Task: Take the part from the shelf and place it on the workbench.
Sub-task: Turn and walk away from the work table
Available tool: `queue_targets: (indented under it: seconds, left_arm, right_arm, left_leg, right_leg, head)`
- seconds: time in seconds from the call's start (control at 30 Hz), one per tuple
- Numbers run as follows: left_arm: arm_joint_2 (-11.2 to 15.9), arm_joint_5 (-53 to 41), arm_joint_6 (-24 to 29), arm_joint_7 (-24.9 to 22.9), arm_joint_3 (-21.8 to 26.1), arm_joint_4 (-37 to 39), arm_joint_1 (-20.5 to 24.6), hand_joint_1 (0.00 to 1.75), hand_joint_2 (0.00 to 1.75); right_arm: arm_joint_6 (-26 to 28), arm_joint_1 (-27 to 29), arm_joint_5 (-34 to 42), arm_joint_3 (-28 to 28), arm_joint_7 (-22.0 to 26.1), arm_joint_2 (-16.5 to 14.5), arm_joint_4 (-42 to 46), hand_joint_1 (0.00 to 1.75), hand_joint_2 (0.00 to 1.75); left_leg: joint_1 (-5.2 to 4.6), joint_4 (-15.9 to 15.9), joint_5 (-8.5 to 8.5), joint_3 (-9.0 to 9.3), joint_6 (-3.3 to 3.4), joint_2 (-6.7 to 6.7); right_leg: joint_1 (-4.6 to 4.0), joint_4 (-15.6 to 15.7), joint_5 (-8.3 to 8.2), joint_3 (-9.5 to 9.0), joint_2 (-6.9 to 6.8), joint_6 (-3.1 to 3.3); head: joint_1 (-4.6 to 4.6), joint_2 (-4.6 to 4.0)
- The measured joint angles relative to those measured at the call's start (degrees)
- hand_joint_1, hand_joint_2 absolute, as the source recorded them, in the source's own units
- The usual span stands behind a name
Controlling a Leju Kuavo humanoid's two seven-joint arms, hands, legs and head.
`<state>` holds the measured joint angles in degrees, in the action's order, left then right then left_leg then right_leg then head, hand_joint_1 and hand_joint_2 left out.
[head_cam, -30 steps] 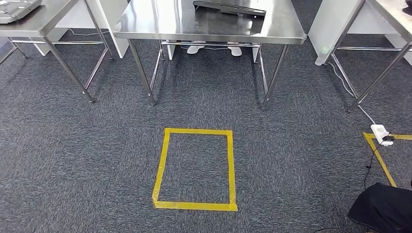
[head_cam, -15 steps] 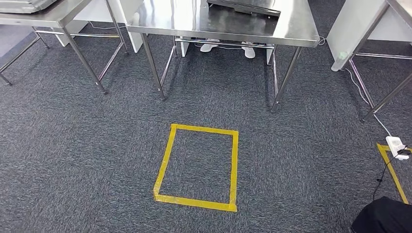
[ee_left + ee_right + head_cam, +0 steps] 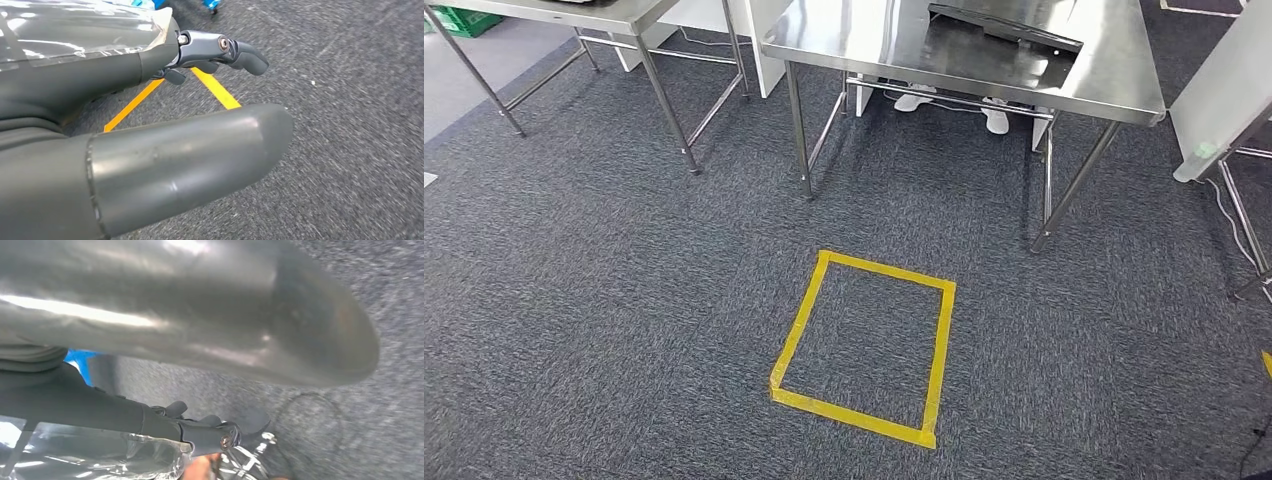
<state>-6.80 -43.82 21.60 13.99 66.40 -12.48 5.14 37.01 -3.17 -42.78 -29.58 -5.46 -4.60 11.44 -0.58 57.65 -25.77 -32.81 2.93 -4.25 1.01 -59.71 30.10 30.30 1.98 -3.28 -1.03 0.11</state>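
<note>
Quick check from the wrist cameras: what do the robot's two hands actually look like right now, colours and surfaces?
The left hand has a thick, smooth matte grey thumb with faint scuffs, darker metallic grey fingers with a round silver pivot screw, and clear plastic film over its back. The right hand looks alike: a glossy grey thumb, dark fingers with a silver screw, and crinkled clear film.
</note>
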Motion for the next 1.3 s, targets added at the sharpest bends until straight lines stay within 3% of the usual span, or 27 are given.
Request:
queue_targets:
  seconds: [0.03,0.1,0.17,0.23,0.3,0.33,0.37,0.43,0.5,0.57,0.63,0.7,0.77,0.83,0.87,0.9,0.97,1.0,1.07,1.13,1.2,1.3]
  left_arm:
    - [0.0,0.0,0.0,0.0,0.0,0.0,0.0,0.0,0.0]
    - [0.0,0.0,0.0,0.0,0.0,0.0,0.0,0.0,0.0]
    - [0.0,0.0,0.0,0.0,0.0,0.0,-0.1,0.0,0.0]
    - [0.0,0.0,0.0,0.0,0.0,0.0,0.0,0.0,0.0]
    - [0.1,0.0,-0.1,0.0,0.0,0.0,0.0,0.0,0.0]
    - [0.1,-0.1,-0.1,0.0,0.0,0.0,0.0,0.0,0.0]
    - [0.1,-0.1,-0.2,0.0,0.0,0.0,0.0,0.0,0.0]
    - [0.1,-0.1,-0.2,0.0,0.0,0.0,0.0,0.0,0.0]
    - [0.2,-0.3,-0.2,-0.1,0.0,0.0,0.1,0.0,0.0]
    - [0.2,-0.5,-0.2,-0.1,0.0,0.0,0.3,0.0,0.0]
    - [0.2,-0.6,-0.3,-0.2,0.0,0.1,0.2,0.0,0.0]
    - [0.2,-0.6,-0.3,-0.2,0.0,0.1,0.2,0.0,0.0]
    - [0.2,-0.7,-0.3,-0.2,0.0,0.1,0.4,0.0,0.0]
    - [0.2,-0.7,-0.3,-0.2,0.0,0.1,0.5,0.0,0.0]
    - [0.2,-0.7,-0.3,-0.2,0.0,0.1,0.4,0.0,0.0]
    - [0.1,-0.6,-0.3,-0.2,0.0,0.1,0.4,0.0,0.0]
    - [0.0,-0.7,-0.4,-0.2,0.0,0.1,0.4,0.0,0.0]
    - [0.0,-0.7,-0.4,-0.2,0.0,0.1,0.4,0.0,0.0]
    - [0.0,-0.7,-0.4,-0.2,0.0,0.1,0.3,0.0,0.0]
    - [0.1,-0.7,-0.3,-0.2,0.0,0.1,0.2,0.0,0.0]
    - [0.2,-0.7,-0.3,-0.2,0.0,0.2,0.0,0.0,0.0]
    - [0.2,-0.8,-0.3,-0.2,0.0,0.2,0.2,0.0,0.0]
  right_arm:
    - [-0.1,-0.1,0.1,0.0,0.0,0.0,0.0,0.0,0.0]
    - [-0.8,-0.2,0.4,-0.1,0.1,0.0,0.0,0.0,0.0]
    - [-2.1,-0.4,0.8,-0.3,0.2,0.0,0.0,0.0,0.0]
    - [-3.3,-0.3,0.9,-0.4,0.3,0.0,0.0,0.0,0.0]
    - [-4.2,-0.1,0.8,-0.7,0.2,0.1,0.0,0.0,0.0]
    - [-4.4,-0.1,0.7,-0.8,0.1,0.1,0.0,0.0,0.0]
    - [-4.6,-0.1,0.7,-0.9,0.0,0.1,0.0,0.0,0.0]
    - [-4.8,-0.2,0.7,-1.0,-0.2,0.1,0.0,0.0,0.0]
    - [-5.1,-0.3,0.7,-1.1,-0.4,0.2,0.0,0.0,0.0]
    - [-5.7,-0.4,0.8,-1.3,-0.8,0.2,0.0,0.0,0.0]
    - [-6.6,-0.6,0.9,-1.4,-1.1,0.3,0.0,0.0,0.0]
    - [-7.1,-0.7,0.8,-1.4,-1.3,0.4,0.0,0.0,0.0]
    - [-7.4,-0.6,0.7,-1.5,-1.4,0.4,0.0,0.0,0.0]
    - [-7.6,-0.4,0.5,-1.5,-1.6,0.5,0.0,0.0,0.0]
    - [-7.6,-0.3,0.4,-1.5,-1.7,0.6,0.0,0.0,0.0]
    - [-7.6,-0.3,0.3,-1.5,-1.7,0.7,0.0,0.0,0.0]
    - [-7.6,-0.3,0.1,-1.5,-1.8,0.7,0.0,0.0,0.0]
    - [-7.6,-0.3,0.1,-1.5,-1.8,0.8,0.0,0.0,0.0]
    - [-7.6,-0.5,0.1,-1.5,-1.7,0.8,0.0,0.0,0.0]
    - [-7.6,-0.7,0.0,-1.5,-1.7,0.8,0.0,0.0,0.0]
    - [-7.6,-0.8,0.0,-1.5,-1.7,0.7,0.0,0.0,0.0]
    - [-7.6,-0.5,-0.1,-1.5,-1.8,0.7,0.0,0.0,0.0]
  left_leg:
    - [-0.07,0.2,-0.03,-0.17,-0.29,-0.42]
    - [-0.02,0.2,0.05,-0.5,-0.91,-1.13]
    - [0.16,1.3,-0.68,-1.2,-1.48,-0.04]
    - [0.44,6.5,-3.95,-3.63,-2.14,2.31]
    - [0.9,14.1,-7.57,-7.26,-2.82,3.37]
    - [1.14,16.3,-8.11,-8.38,-3.06,3.5]
    - [1.36,16.5,-7.63,-8.54,-3.22,3.66]
    - [1.68,10.8,-4.29,-5.52,-3.32,4.75]
    - [1.56,3.5,-1.65,-1.51,-3.12,7.01]
    - [1.11,0.9,-1.23,-0.17,-2.58,7.77]
    - [0.87,0.6,-1.02,-0.2,-1.68,6.53]
    - [0.91,-0.1,-0.51,0.03,-0.73,5.44]
    - [0.89,-0.3,-0.23,0.02,-0.15,4.36]
    - [0.74,-0.3,-0.19,-0.13,0.08,2.94]
    - [0.67,-0.3,-0.17,-0.13,0.12,2.16]
    - [0.63,-0.2,-0.17,-0.08,0.12,1.39]
    - [0.6,-0.1,-0.19,0.03,0.04,-0.01]
    - [0.48,0.0,-0.26,0.06,-0.1,-0.59]
    - [0.31,0.1,-0.35,-0.06,-0.56,-1.46]
    - [0.32,0.3,-0.4,-0.21,-1.17,-2.04]
    - [0.29,2.3,-1.57,-1.13,-1.79,-0.61]
    - [0.61,12.1,-6.75,-5.83,-2.61,2.92]
  right_leg:
    - [-0.04,1.6,-0.47,-0.67,0.45,0.38]
    - [-0.15,2.1,-0.7,-0.84,-0.15,1.52]
    - [0.15,2.3,-1.03,-1.11,-1.14,2.41]
    - [0.35,2.5,-1.25,-1.16,-2.31,3.03]
    - [0.29,2.4,-1.22,-1.04,-3.58,3.21]
    - [0.29,2.4,-1.19,-0.98,-4.23,3.22]
    - [0.31,2.4,-1.17,-0.94,-4.8,3.21]
    - [0.4,2.4,-1.02,-1.08,-5.81,3.01]
    - [0.16,2.4,-0.66,-1.31,-6.73,2.43]
    - [-0.19,2.5,-0.38,-1.59,-7.59,1.71]
    - [-0.24,2.6,-0.21,-1.92,-8.2,0.9]
    - [-0.17,0.6,1.07,-1.24,-6.45,0.55]
    - [-0.07,-5.7,4.22,1.85,-3.67,1.09]
    - [-0.13,-12.8,6.73,5.63,-2.57,1.31]
    - [-0.19,-13.9,6.65,6.39,-2.35,1.04]
    - [-0.24,-12.7,5.55,6.02,-2.15,0.58]
    - [-0.21,-4.9,1.79,2.69,-0.93,-0.22]
    - [-0.22,-1.2,0.23,1.16,-0.19,-0.21]
    - [-0.37,2.3,-1.1,-0.23,0.61,0.49]
    - [-0.3,2.5,-1.32,-0.53,-0.18,1.48]
    - [0.15,2.8,-1.55,-1.0,-1.13,2.32]
    - [0.22,2.9,-1.45,-1.23,-2.9,3.17]
  head:
    - [0.03,0.0]
    - [0.06,0.0]
    - [0.13,0.0]
    - [0.28,0.0]
    - [0.36,0.0]
    - [0.37,0.0]
    - [0.37,0.0]
    - [0.37,0.0]
    - [0.34,0.0]
    - [0.25,0.0]
    - [0.22,0.0]
    - [0.15,0.0]
    - [0.02,0.0]
    - [-0.01,0.0]
    - [-0.01,0.0]
    - [-0.01,0.0]
    - [-0.01,0.0]
    - [-0.02,0.0]
    - [0.02,0.0]
    - [0.07,0.0]
    - [0.2,0.0]
    - [0.59,0.0]
